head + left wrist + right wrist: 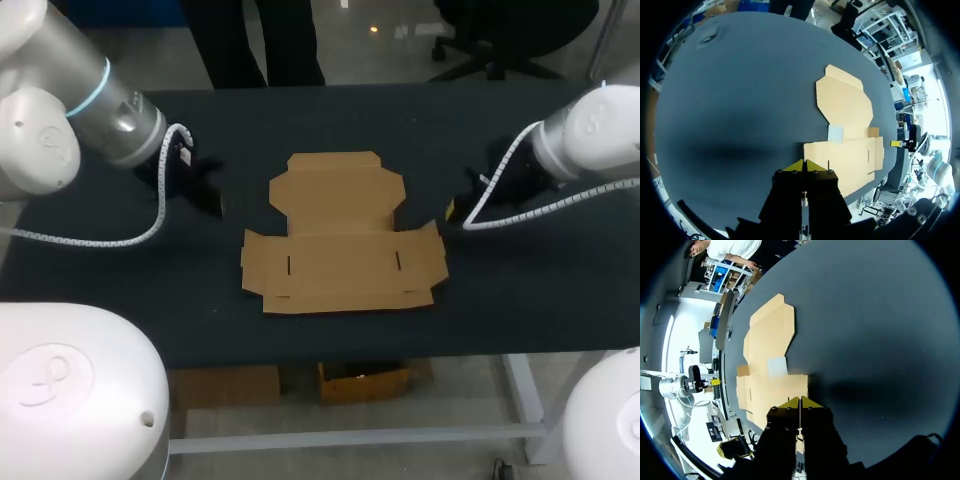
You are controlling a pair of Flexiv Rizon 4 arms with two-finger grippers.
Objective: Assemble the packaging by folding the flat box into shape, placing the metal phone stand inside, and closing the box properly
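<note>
flat box is being flanked by L gripper & R gripper, tips pinched together, nothing held; side flaps prob best lifted evenly from both sides

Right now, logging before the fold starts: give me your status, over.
Left gripper shut, empty. Right gripper shut, empty. Flat box lies unfolded between them, untouched. Nothing between either gripper and the box.
</note>
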